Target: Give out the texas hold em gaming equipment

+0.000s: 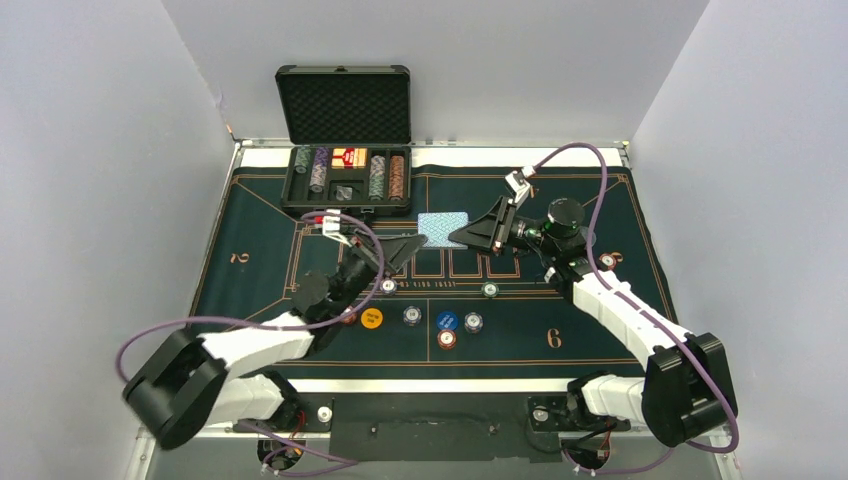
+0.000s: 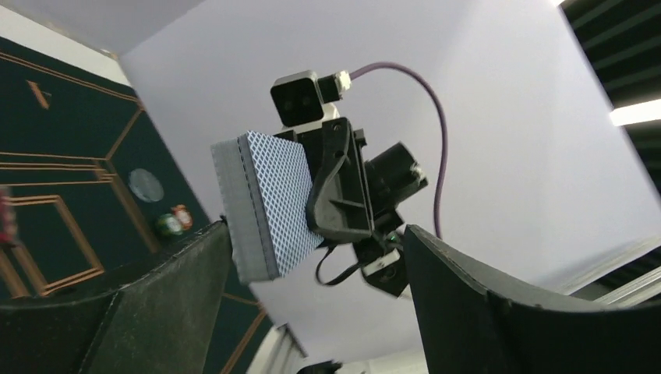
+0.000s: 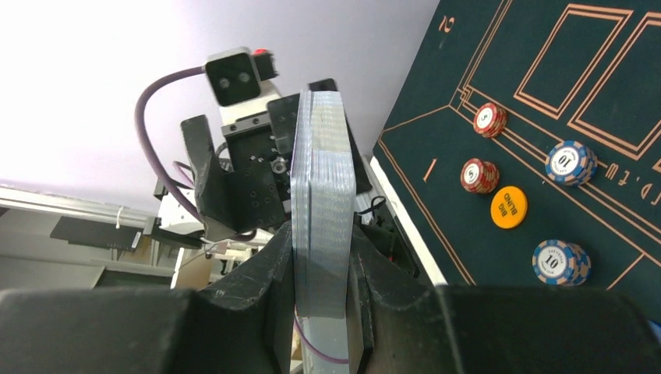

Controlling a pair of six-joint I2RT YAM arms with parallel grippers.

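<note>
The jaws of the right arm (image 1: 610,300) were clamped on the blue-backed deck (image 1: 442,228), lifted above the middle of the bench (image 1: 600,345), and the jaws of the left arm (image 1: 260,345) gaped just left of it, so they probably needed to close squarely on its free edge.

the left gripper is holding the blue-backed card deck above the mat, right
No: the right gripper holds the card deck above the mat, as the right wrist view shows it clamped there. The left gripper is open.
</note>
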